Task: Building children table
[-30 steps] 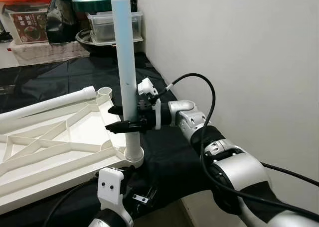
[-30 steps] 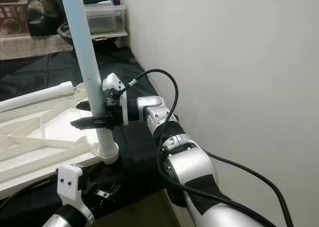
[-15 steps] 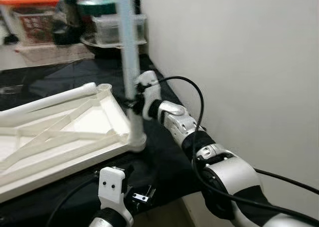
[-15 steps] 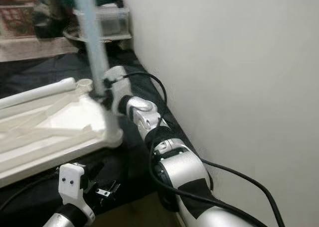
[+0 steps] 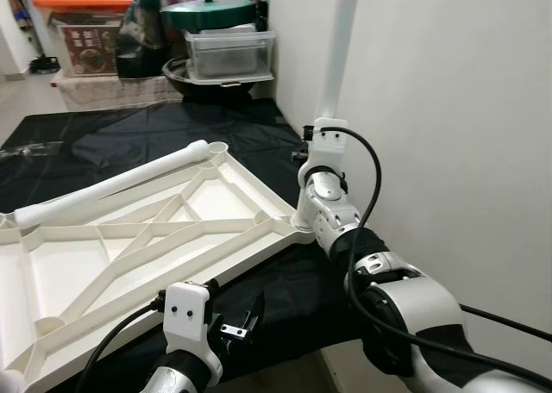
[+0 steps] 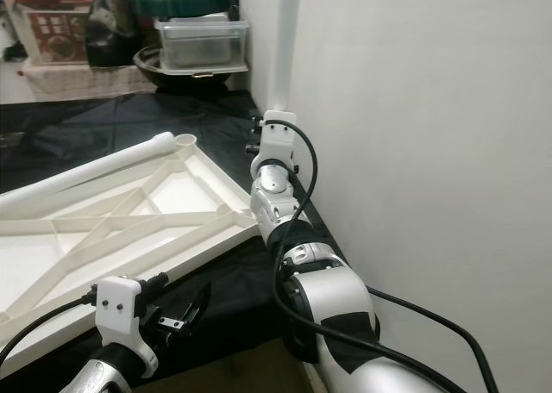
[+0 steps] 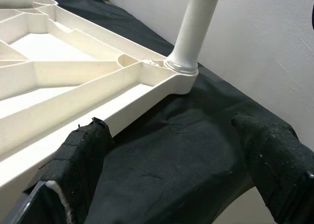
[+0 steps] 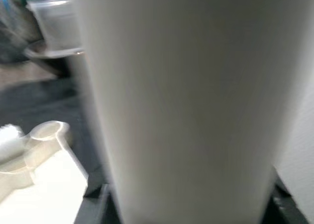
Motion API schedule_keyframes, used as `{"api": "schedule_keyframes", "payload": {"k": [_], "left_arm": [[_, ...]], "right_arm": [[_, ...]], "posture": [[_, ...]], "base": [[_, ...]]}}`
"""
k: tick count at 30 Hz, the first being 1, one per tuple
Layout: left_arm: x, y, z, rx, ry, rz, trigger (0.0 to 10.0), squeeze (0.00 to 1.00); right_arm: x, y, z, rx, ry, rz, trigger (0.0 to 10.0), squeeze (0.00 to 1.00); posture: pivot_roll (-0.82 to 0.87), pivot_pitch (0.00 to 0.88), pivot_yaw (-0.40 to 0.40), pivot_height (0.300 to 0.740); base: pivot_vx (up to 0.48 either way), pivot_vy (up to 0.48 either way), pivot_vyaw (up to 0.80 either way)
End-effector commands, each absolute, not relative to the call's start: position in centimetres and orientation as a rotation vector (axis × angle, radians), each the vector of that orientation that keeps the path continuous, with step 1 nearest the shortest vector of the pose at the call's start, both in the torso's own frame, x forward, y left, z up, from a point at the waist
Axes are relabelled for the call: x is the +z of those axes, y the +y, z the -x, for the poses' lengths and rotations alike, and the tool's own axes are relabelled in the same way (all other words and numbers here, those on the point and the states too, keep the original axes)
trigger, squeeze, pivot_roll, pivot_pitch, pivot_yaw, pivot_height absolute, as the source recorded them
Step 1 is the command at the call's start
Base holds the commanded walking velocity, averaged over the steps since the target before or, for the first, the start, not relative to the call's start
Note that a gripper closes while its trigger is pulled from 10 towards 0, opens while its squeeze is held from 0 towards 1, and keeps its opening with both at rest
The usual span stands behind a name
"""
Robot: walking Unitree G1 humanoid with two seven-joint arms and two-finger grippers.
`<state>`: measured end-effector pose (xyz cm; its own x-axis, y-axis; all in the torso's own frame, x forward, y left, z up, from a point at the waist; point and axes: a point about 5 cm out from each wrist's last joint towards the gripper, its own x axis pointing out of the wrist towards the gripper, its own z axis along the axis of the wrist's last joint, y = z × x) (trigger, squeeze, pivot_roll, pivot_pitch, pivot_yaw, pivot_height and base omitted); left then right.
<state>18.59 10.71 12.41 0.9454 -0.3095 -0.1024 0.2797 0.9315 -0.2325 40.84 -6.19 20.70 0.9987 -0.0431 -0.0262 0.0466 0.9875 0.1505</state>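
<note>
Black cloth (image 5: 129,134), upturned tabletop (image 5: 129,238); right fingers seemingly clasping upright leg (image 5: 336,57), left fingers (image 7: 83,155) spread, empty.

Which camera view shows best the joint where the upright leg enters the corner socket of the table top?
The left wrist view: the upright leg meets the corner socket unobstructed. In the eye views the right arm hides it; the right wrist view is mostly blurred leg.

Black cloth (image 5: 172,130) covers surface, likely table; white tabletop (image 5: 129,246) lies inverted.
</note>
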Motion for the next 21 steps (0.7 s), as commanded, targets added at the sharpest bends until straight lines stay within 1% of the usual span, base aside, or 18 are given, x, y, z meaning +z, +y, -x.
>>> {"api": "schedule_keyframes", "payload": {"k": [1, 3, 4, 5, 6, 8, 9, 10, 11, 12, 13, 14, 17, 18, 19, 21], "left_arm": [[12.2, 10.7, -18.5, -0.305, 0.15, 0.205, 10.0, 0.0], [12.1, 10.8, -18.6, -0.305, 0.151, 0.203, 10.0, 0.0], [12.1, 10.7, -18.6, -0.306, 0.152, 0.203, 10.0, 0.0], [12.1, 10.7, -18.6, -0.308, 0.152, 0.204, 10.0, 0.0], [12.1, 10.7, -18.6, -0.308, 0.152, 0.204, 10.0, 0.0], [12.1, 10.5, -18.7, -0.312, 0.152, 0.205, 10.0, 0.0], [12.1, 10.5, -18.7, -0.316, 0.152, 0.207, 10.0, 0.0], [12.1, 10.5, -18.7, -0.316, 0.152, 0.207, 10.0, 0.0], [12.0, 10.5, -18.7, -0.319, 0.153, 0.209, 10.0, 0.0], [12.0, 10.4, -18.7, -0.322, 0.154, 0.209, 10.0, 0.0], [12.0, 10.4, -18.8, -0.324, 0.155, 0.209, 10.0, 0.0], [12.0, 10.4, -18.8, -0.324, 0.155, 0.209, 10.0, 0.0], [12.1, 10.4, -18.8, -0.326, 0.154, 0.208, 10.0, 0.0], [12.1, 10.4, -18.8, -0.326, 0.153, 0.207, 10.0, 0.0], [12.2, 10.4, -18.8, -0.333, 0.151, 0.216, 10.0, 0.0], [12.3, 10.1, -18.6, -0.362, 0.149, 0.227, 10.0, 0.0]], "right_arm": [[19.7, -5.7, -40.6, 0.001, 0.064, -0.258, 10.0, 1.0], [20.3, -5.3, -40.5, 0.057, 0.016, -0.235, 10.0, 1.0], [20.5, -5.2, -40.5, 0.09, -0.007, -0.226, 10.0, 0.81], [20.5, -5.1, -40.5, 0.139, -0.014, -0.238, 10.0, 0.0], [20.5, -5.1, -40.5, 0.139, -0.014, -0.238, 10.0, 0.0], [20.5, -5.2, -40.6, 0.257, -0.012, -0.287, 10.0, 0.0], [20.5, -5.2, -40.5, 0.392, -0.009, -0.29, 10.0, 0.0], [20.5, -5.2, -40.5, 0.392, -0.009, -0.29, 10.0, 0.0], [20.5, -5.3, -40.4, 0.482, -0.006, -0.289, 10.0, 0.0], [20.5, -5.4, -40.2, 0.633, 0.004, -0.277, 10.0, 0.0], [20.4, -5.6, -40.0, 0.732, 0.012, -0.272, 10.0, 0.0], [20.4, -5.6, -40.0, 0.732, 0.012, -0.272, 10.0, 0.0], [20.3, -6.0, -39.0, 1.024, 0.046, -0.23, 10.0, 0.0], [20.2, -6.0, -38.7, 1.091, 0.053, -0.217, 10.0, 0.0], [20.1, -5.8, -38.0, 1.228, 0.065, -0.185, 10.0, 0.0], [19.9, -5.3, -37.1, 1.4, 0.084, -0.142, 10.0, 0.0]], "posture": [[0.04, 0.0, -0.042, 0.74], [0.04, 0.0, -0.039, 0.74], [0.04, 0.0, -0.039, 0.74], [0.04, 0.0, -0.039, 0.74], [0.04, 0.0, -0.039, 0.74], [0.04, 0.0, -0.039, 0.74], [0.04, 0.0, -0.039, 0.74], [0.04, 0.0, -0.039, 0.74], [0.03, 0.0, -0.038, 0.74], [0.03, 0.0, -0.038, 0.74], [0.03, 0.0, -0.038, 0.74], [0.03, 0.0, -0.038, 0.74], [0.03, 0.0, -0.039, 0.74], [0.03, 0.0, -0.039, 0.74], [0.04, 0.0, -0.04, 0.74], [0.04, 0.0, -0.04, 0.74]], "base": [[0.0, 0.0, 0.0], [0.0, 0.0, 0.0], [0.0, 0.0, 0.0], [0.0, 0.0, 0.0], [0.0, 0.0, 0.0], [0.0, 0.0, 0.0], [0.0, 0.0, 0.0], [0.0, 0.0, 0.0], [0.0, 0.0, 0.0], [0.0, 0.0, 0.0], [0.0, 0.0, 0.0], [0.0, 0.0, 0.0], [0.0, 0.0, 0.0], [0.0, 0.0, 0.0], [0.0, 0.0, 0.0], [0.0, 0.0, 0.0]]}}
